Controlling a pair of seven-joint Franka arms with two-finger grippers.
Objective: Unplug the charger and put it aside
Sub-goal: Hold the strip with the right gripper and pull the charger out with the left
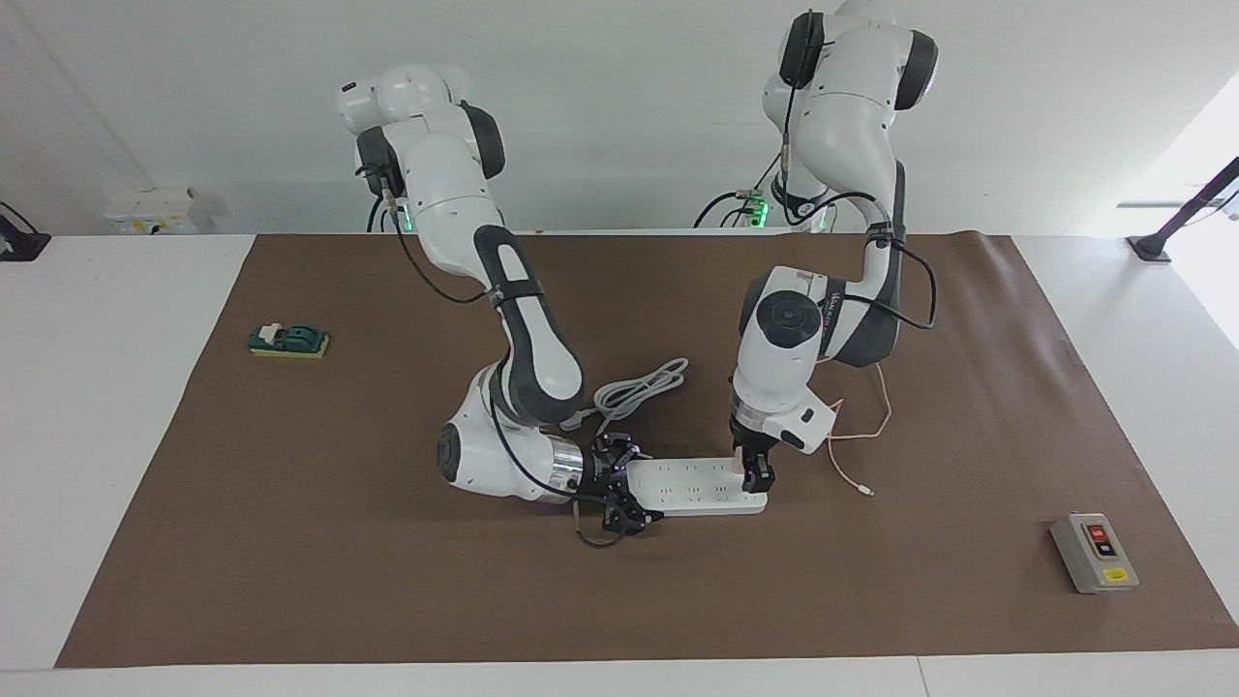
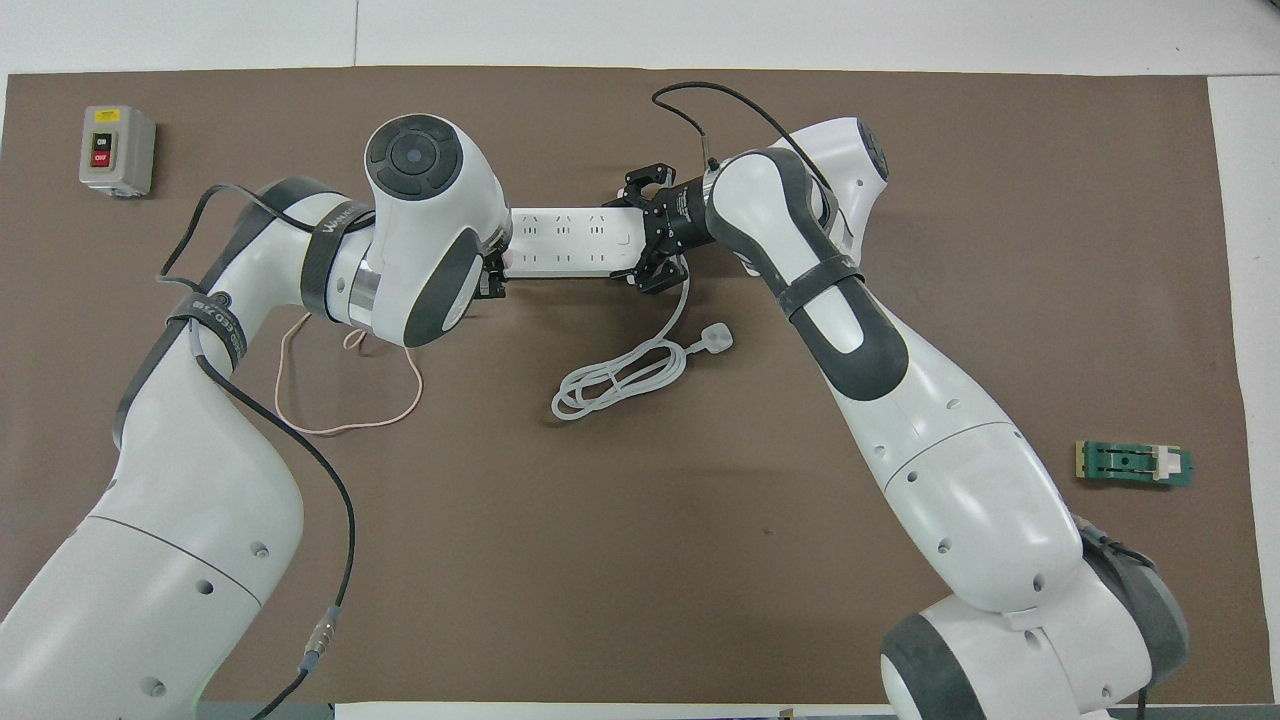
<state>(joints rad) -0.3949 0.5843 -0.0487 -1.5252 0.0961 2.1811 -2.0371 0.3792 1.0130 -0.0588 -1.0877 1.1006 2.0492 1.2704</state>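
The small pale pink charger (image 1: 741, 455) sits plugged into the white power strip (image 1: 692, 487) at the strip's end toward the left arm. My left gripper (image 1: 757, 476) comes straight down on it, its fingers still open but closing in on it. The charger's thin pink cable (image 1: 876, 426) loops over the mat toward the left arm's base. In the overhead view my left arm hides the charger, and only the cable (image 2: 345, 425) shows. My right gripper (image 1: 624, 487) lies low on the mat, clamped across the strip's other end (image 2: 600, 240).
The strip's coiled white cord with its three-pin plug (image 2: 620, 375) lies just nearer to the robots than the strip. A grey switch box (image 1: 1094, 552) stands near the mat's corner at the left arm's end. A green block (image 1: 288, 341) sits toward the right arm's end.
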